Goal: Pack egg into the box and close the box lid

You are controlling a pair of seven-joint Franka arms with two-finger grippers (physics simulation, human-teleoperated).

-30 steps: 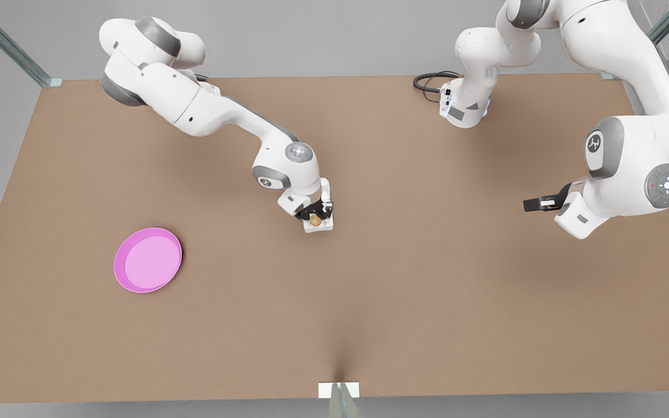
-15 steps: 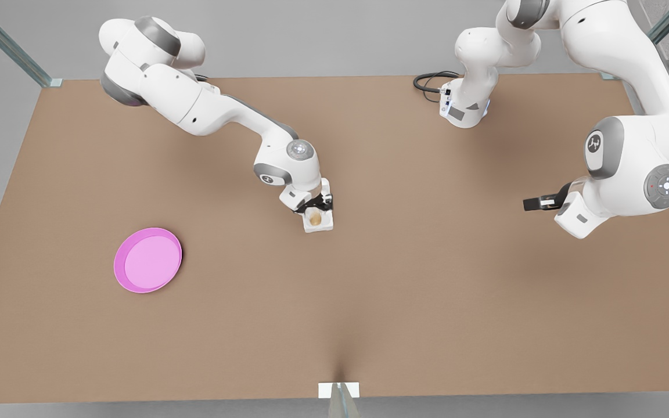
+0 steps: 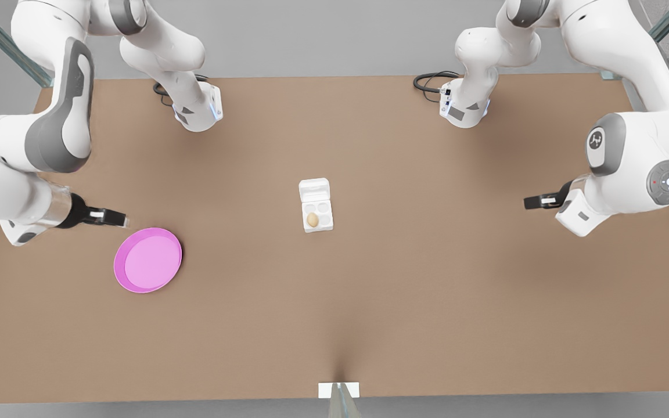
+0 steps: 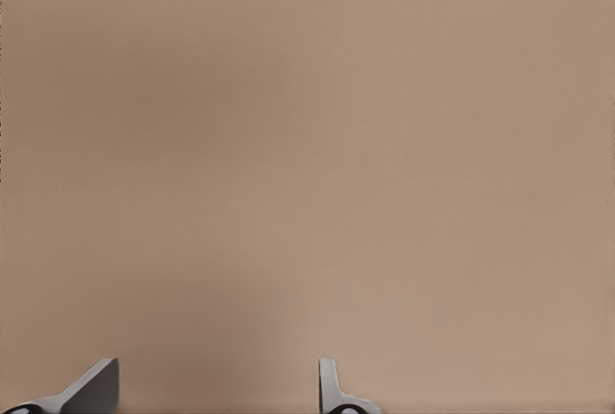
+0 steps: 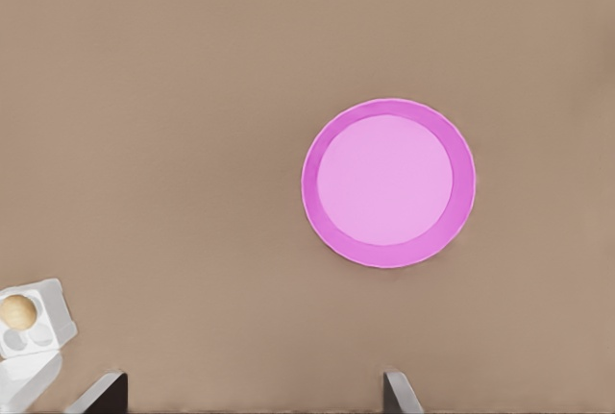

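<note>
Egg (image 3: 312,219) sits in box (image 3: 317,215), lid (image 3: 315,188) open. Right end effector (image 3: 118,219) near plate (image 3: 147,259), left end effector (image 3: 529,202) apart; both open.

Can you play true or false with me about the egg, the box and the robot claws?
1. The egg sits in a cup of the box. True.
2. The box lid is shut. False: it lies open.
3. The right claw is open, near the pink plate. True.
4. The left claw holds the egg. False: it is open, far off at the front view's right.
</note>
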